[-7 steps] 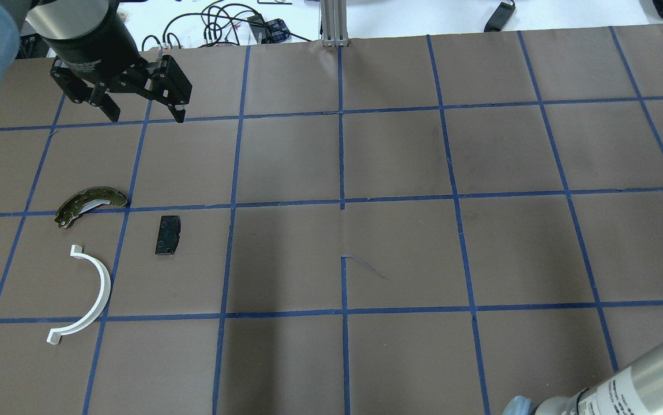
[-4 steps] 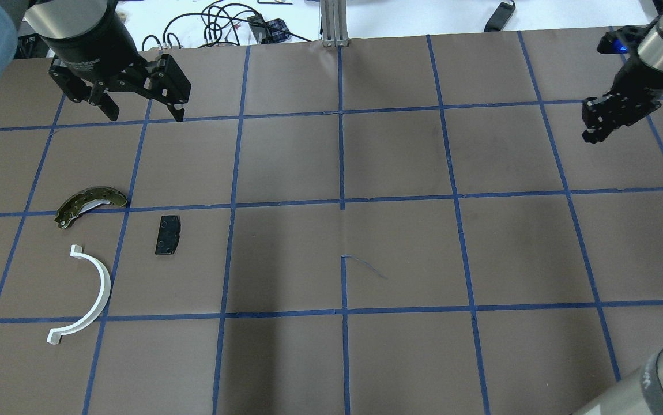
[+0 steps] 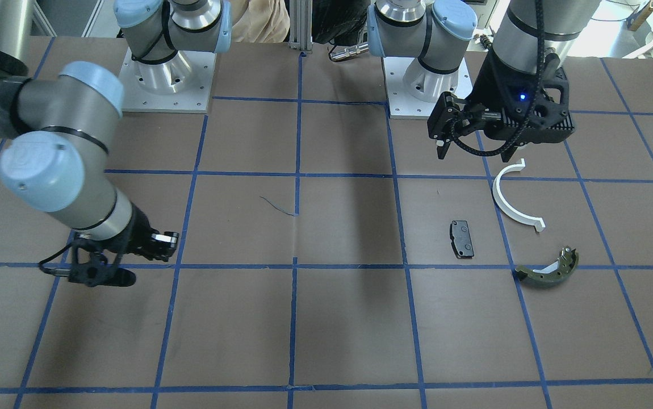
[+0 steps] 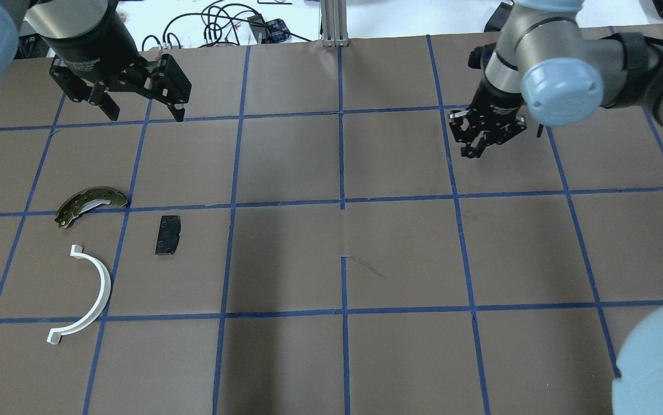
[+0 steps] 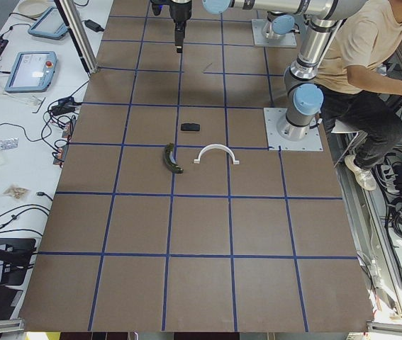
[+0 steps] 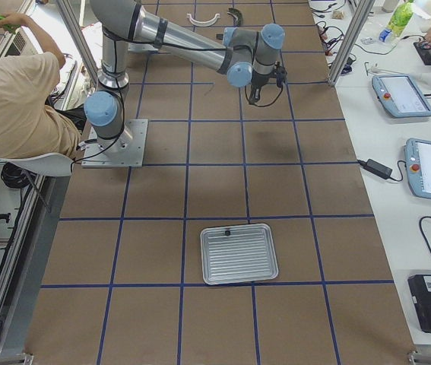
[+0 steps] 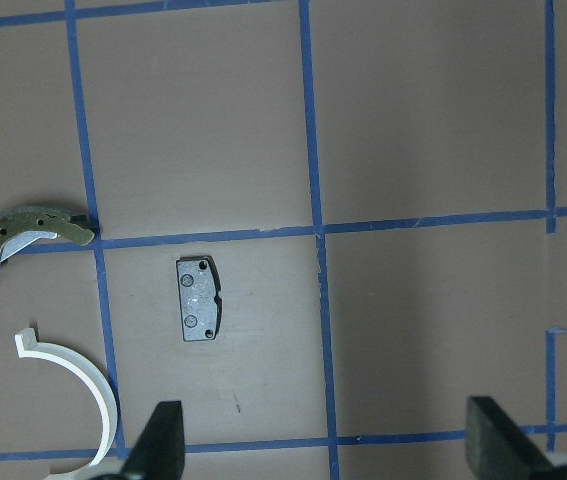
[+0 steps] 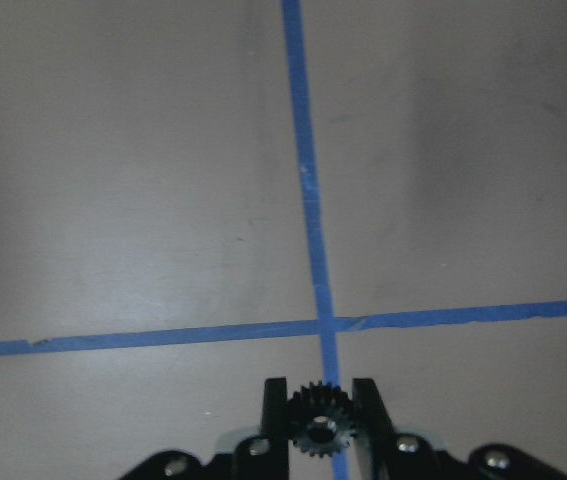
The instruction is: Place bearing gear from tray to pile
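Note:
My right gripper [image 8: 317,432] is shut on a small black toothed bearing gear [image 8: 317,420] and holds it above a blue tape crossing. In the overhead view it [image 4: 473,151] hangs right of centre, far from the pile. The pile lies at the left: a white half-ring [image 4: 98,288], a black pad [image 4: 167,234] and an olive brake shoe [image 4: 90,203]. My left gripper [image 4: 146,115] is open and empty, raised beyond the pile; its view shows the pad [image 7: 199,299] below it. The metal tray [image 6: 239,253] sits at the table's right end.
One small dark item [image 6: 227,231] lies at the tray's edge. A blue tape grid covers the brown table [image 4: 343,173]. Cables and an aluminium post [image 4: 334,23] stand at the far edge. A seated person [image 6: 17,91] is behind the robot bases.
My right arm has swung in from the right edge toward the table's middle, carrying the gear leftward. My left gripper and the pile have not moved.

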`<action>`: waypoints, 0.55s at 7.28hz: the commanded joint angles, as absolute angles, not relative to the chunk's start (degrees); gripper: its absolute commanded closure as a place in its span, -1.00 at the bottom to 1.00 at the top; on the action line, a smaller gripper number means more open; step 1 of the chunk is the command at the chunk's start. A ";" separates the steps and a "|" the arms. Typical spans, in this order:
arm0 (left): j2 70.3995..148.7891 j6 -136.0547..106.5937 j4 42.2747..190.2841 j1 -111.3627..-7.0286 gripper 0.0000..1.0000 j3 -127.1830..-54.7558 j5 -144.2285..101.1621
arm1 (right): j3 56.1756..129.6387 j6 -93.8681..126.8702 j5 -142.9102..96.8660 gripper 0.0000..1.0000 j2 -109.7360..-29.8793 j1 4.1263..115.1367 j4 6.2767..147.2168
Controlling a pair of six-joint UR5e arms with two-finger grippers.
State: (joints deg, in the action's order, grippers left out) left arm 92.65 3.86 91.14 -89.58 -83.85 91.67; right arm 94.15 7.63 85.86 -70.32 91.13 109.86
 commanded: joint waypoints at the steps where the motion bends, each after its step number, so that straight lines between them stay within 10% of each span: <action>1: 92.64 3.87 91.23 -89.47 -1.00 -83.85 91.50 | 96.05 21.30 84.48 1.00 -69.18 100.69 114.50; 4: 93.07 4.30 91.23 -89.39 -1.00 -83.85 91.32 | 98.88 32.92 82.26 1.00 -65.76 110.27 122.94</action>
State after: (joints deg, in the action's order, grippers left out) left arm 92.75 3.98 91.23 -89.48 -83.85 91.47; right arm 98.31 28.19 82.60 -67.31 105.99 120.24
